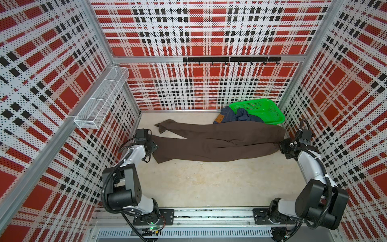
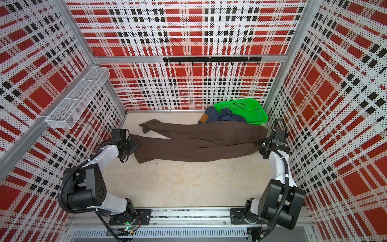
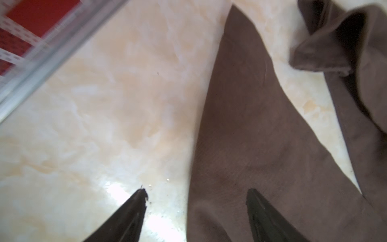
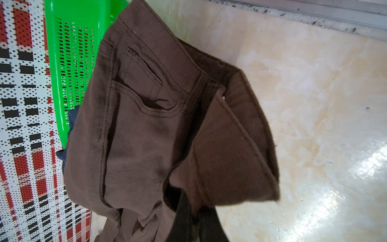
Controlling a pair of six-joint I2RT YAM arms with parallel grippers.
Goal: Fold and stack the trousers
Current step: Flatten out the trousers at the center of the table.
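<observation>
Me: Left gripper [image 3: 196, 191] sits closest in my wrist feed, jaws spread wide and clamping nothing. One of its fingers [image 3: 129, 213] hangs over bare table [image 3: 104, 125] and its mate over the brown trousers [image 3: 251, 136], so the leg's hem edge runs up between them.

Desk: And from above?

Me: In both top views the brown trousers [image 1: 209, 144] lie stretched across the table [image 1: 199, 184], legs toward the left arm, waist toward the right arm. I see the left gripper [image 1: 154, 146] right at the nearer leg's hem.

Desk: Right side?

Me: The right gripper [image 1: 281, 146] is closed tight on the waist end, which bunches to a point there. My right wrist feed shows the waistband and a pocket of the brown trousers [image 4: 146, 125] raised, with cloth pinched at the right gripper [image 4: 194, 222].

Desk: The other pair?

Me: The denim pair [image 1: 232, 116] is heaped half in the green basket [image 1: 270, 109] in the far corner, its tan patch [image 1: 219, 119] out on the table, against the brown pair's far edge.
</observation>
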